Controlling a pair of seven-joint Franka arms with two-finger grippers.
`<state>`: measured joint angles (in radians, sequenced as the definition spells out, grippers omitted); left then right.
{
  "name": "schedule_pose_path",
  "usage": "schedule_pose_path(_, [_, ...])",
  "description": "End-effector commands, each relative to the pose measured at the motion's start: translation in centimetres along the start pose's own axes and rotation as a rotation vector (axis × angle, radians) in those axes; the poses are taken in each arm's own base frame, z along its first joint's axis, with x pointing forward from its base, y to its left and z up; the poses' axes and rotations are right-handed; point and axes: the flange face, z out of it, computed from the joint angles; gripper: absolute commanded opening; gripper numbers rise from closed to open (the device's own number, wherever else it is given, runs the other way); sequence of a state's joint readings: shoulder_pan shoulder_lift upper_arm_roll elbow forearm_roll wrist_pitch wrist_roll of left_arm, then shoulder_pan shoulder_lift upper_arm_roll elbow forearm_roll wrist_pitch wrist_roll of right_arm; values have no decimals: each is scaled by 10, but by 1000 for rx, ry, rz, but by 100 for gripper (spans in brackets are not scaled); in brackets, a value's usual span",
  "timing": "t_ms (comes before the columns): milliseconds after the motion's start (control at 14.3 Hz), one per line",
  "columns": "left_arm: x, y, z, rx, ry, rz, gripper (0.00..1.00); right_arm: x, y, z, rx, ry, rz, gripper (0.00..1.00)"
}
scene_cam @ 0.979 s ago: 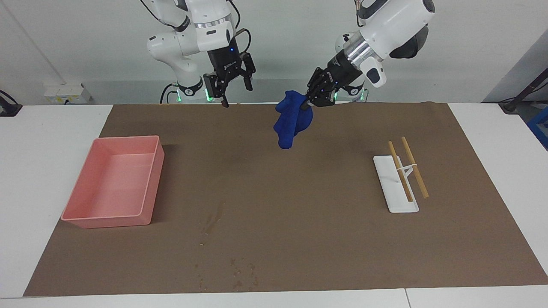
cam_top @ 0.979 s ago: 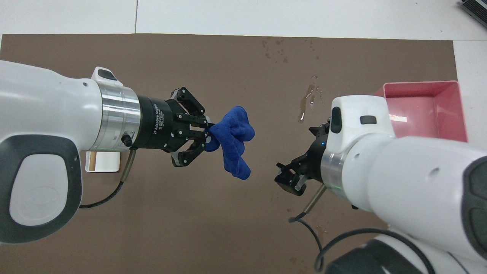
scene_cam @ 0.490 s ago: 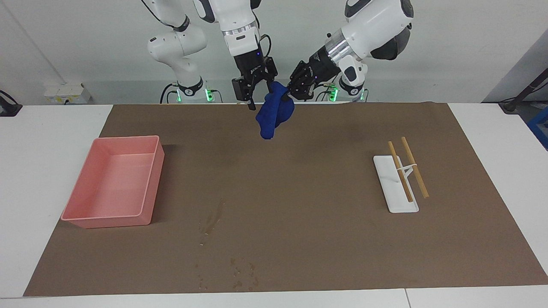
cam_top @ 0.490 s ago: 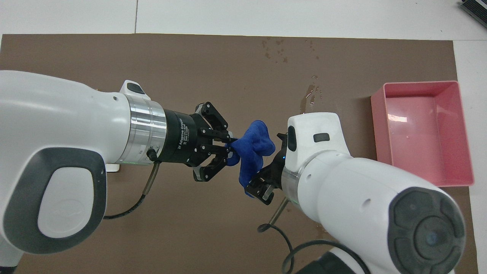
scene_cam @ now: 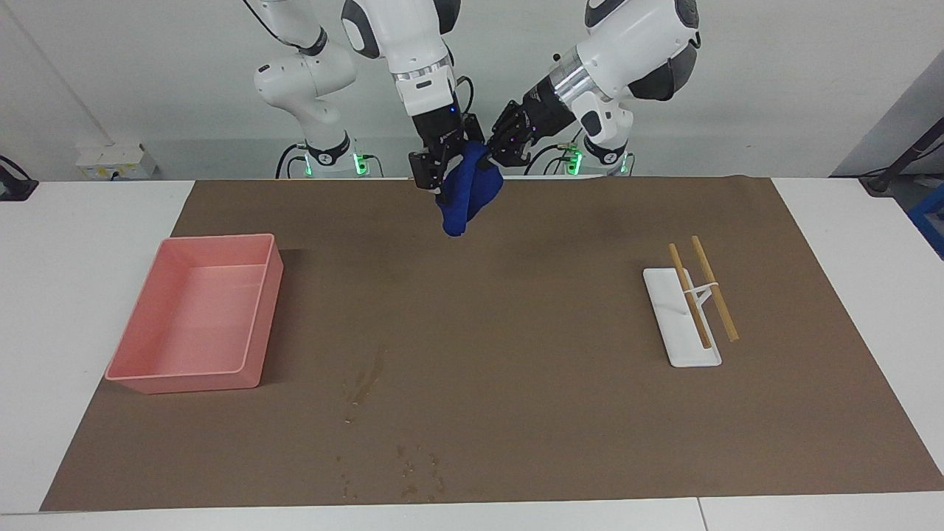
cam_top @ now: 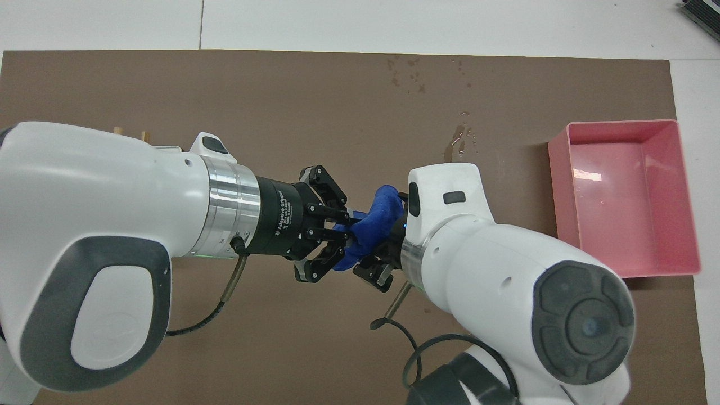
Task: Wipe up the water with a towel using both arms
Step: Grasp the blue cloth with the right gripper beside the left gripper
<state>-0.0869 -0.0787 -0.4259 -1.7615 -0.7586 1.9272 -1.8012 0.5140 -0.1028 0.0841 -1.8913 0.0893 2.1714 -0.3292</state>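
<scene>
1. towel (scene_cam: 464,193) (cam_top: 372,225), a deep-blue fuzzy bundle, hangs in the air between the two grippers, over the robots' end of the brown mat (scene_cam: 516,369) (cam_top: 281,101).
2. left gripper (scene_cam: 498,150) (cam_top: 341,232) has its fingertips pressed together on one edge of the towel, its outer links splayed to the sides.
3. right gripper (scene_cam: 445,167) (cam_top: 378,264) is right against the towel with its fingers spread wide; whether they touch the cloth cannot be told.
4. water (scene_cam: 366,383) (cam_top: 455,147) lies as a glossy streak on the mat, farther from the robots than the towel, with scattered drops farther still.
5. pink tray (scene_cam: 195,317) (cam_top: 624,197) sits toward the right arm's end of the table, beside the water.
6. white rack (scene_cam: 678,317) carrying two wooden sticks (scene_cam: 700,291) sits toward the left arm's end, well apart from the water.
</scene>
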Motion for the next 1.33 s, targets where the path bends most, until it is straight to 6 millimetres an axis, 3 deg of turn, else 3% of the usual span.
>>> schedule_pose_path(0, [-15,-21,4,4,-18,3,0,-2,3,7,-12,20,-19,100])
schedule_pose_path(140, [-12,-23,6,2,-14,-2,0,-2,3,8,-11,18,-19,100])
schedule_pose_path(210, [-11,-26,8,1,-10,0,0,-2,3,8,-11,18,-19,88])
schedule_pose_path(280, [-10,-27,10,4,-7,0,0,-2,3,8,-11,18,-19,64])
schedule_pose_path(350, [-9,-27,10,5,-6,-1,0,-2,3,8,-12,18,-20,46])
schedule_pose_path(420, [-9,-27,10,5,-6,-1,0,-1,3,7,-12,20,-19,29])
schedule_pose_path(490, [-9,-27,10,4,-7,-1,0,-1,3,7,-12,20,-19,20])
schedule_pose_path(560, [-9,-27,10,4,-7,0,0,-1,3,8,-11,18,-19,0])
schedule_pose_path(1119, [-11,-26,8,-13,-6,24,0,-10,19,11,-9,-21,-20,0])
schedule_pose_path(1189, [-11,-26,8,-14,-6,23,14,-14,26,11,-9,-34,-27,0])
schedule_pose_path(1259, [-11,-25,7,-16,-5,13,99,-17,32,12,-9,-47,-36,0])
